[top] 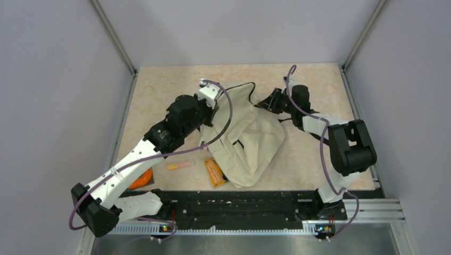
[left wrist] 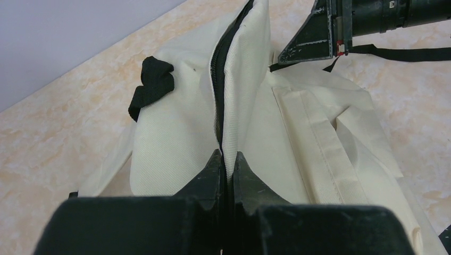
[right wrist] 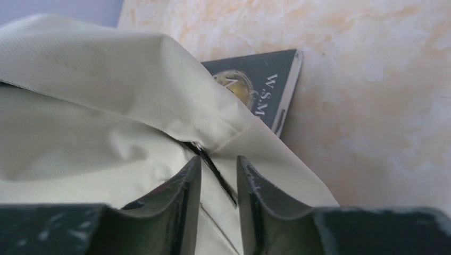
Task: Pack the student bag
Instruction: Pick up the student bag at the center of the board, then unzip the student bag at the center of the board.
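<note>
The student bag (top: pixel 250 138), cream fabric with a black zipper, lies crumpled mid-table. My left gripper (top: pixel 217 101) is at its top left edge; in the left wrist view the left gripper (left wrist: pixel 227 159) is shut on a fold of the student bag (left wrist: pixel 175 154) beside the zipper opening. My right gripper (top: pixel 263 102) is at the bag's top right. In the right wrist view the right gripper (right wrist: pixel 218 162) has its jaws apart, straddling the black zipper line on the student bag (right wrist: pixel 80 133). A dark book (right wrist: pixel 260 90) sticks out from under the fabric.
An orange book (top: pixel 214 171) lies at the bag's near left corner, with a small pink-orange stick (top: pixel 180 166) to its left. An orange round thing (top: pixel 141 179) sits partly under my left arm. A black strap (left wrist: pixel 404 53) trails across the table to the right of the bag.
</note>
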{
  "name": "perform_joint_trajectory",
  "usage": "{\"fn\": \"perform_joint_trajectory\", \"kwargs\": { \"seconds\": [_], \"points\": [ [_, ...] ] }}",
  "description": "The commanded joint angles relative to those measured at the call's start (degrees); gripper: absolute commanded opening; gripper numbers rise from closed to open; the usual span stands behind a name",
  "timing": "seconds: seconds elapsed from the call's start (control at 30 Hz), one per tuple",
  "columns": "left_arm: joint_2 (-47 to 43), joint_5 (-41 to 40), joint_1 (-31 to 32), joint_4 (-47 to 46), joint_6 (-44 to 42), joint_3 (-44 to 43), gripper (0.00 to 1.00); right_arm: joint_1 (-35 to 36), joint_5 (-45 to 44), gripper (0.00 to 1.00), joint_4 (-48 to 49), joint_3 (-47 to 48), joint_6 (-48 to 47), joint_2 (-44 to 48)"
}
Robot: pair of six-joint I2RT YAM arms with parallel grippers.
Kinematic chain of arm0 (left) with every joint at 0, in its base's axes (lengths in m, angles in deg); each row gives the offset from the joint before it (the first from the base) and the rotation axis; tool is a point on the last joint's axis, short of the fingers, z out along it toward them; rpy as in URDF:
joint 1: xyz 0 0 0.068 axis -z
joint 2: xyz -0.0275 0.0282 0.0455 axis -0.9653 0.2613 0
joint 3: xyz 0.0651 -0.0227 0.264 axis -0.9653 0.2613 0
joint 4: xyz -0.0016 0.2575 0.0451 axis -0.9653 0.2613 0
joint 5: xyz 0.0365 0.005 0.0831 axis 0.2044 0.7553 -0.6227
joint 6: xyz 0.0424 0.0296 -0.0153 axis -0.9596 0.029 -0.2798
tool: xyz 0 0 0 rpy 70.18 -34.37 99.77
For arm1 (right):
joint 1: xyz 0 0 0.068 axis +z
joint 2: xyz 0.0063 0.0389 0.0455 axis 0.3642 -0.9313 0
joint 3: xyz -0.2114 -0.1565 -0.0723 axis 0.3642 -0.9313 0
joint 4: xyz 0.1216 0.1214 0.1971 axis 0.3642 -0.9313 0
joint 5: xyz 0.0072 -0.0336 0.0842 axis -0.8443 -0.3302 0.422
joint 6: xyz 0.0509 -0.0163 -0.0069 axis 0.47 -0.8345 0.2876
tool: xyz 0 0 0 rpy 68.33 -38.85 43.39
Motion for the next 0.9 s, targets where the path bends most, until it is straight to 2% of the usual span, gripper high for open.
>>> {"fn": "perform_joint_trajectory", "kwargs": {
  "seconds": [0.0,0.1,0.27,0.33,0.47,0.6,0.87],
  "points": [
    [-1.2,1.0,0.0,-4.4,-0.8,-0.4,0.0,-0.3,4.7,0.21,4.3,4.7,0.4,-1.9],
    [-1.1,0.7,0.0,-4.5,-0.5,-0.3,0.0,-0.3,5.9,0.0,4.3,5.6,1.1,-1.7],
    [-0.2,-0.6,0.0,-5.2,2.9,-0.4,0.0,-0.3,5.6,0.0,2.4,7.0,1.3,2.0],
    [0.9,-1.8,0.1,-4.9,7.5,-0.8,0.0,-0.3,4.4,0.0,1.3,8.2,1.1,3.9],
    [2.9,-0.2,0.1,-4.4,10.5,-1.2,0.0,-0.3,1.8,0.0,-4.4,11.3,-2.2,5.9],
    [2.7,-0.5,0.2,-4.1,9.4,-0.8,0.0,-0.3,-3.1,0.25,-10.6,8.8,-6.1,7.2],
    [0.4,0.8,0.2,-6.2,5.7,1.6,0.0,-1.3,-4.6,0.52,-8.8,-1.3,-3.5,8.5]
  ]
}}
